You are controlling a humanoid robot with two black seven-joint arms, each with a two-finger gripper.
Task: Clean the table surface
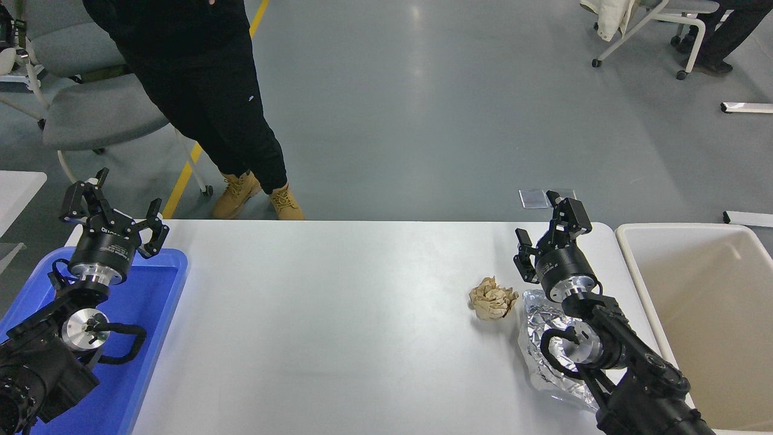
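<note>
Two bits of litter lie on the right part of the smooth white rectangular table (338,338): a crumpled tan paper ball (493,298) and, just right of it, a flattened sheet of silver foil (546,356). The right gripper (546,232), fingers spread and empty, hovers beyond them. Descending carelessly, it might nudge the ball away or tear the thin foil. The table's long axis runs left to right. The left gripper (113,212) is parked open above the blue plastic tray (154,314).
</note>
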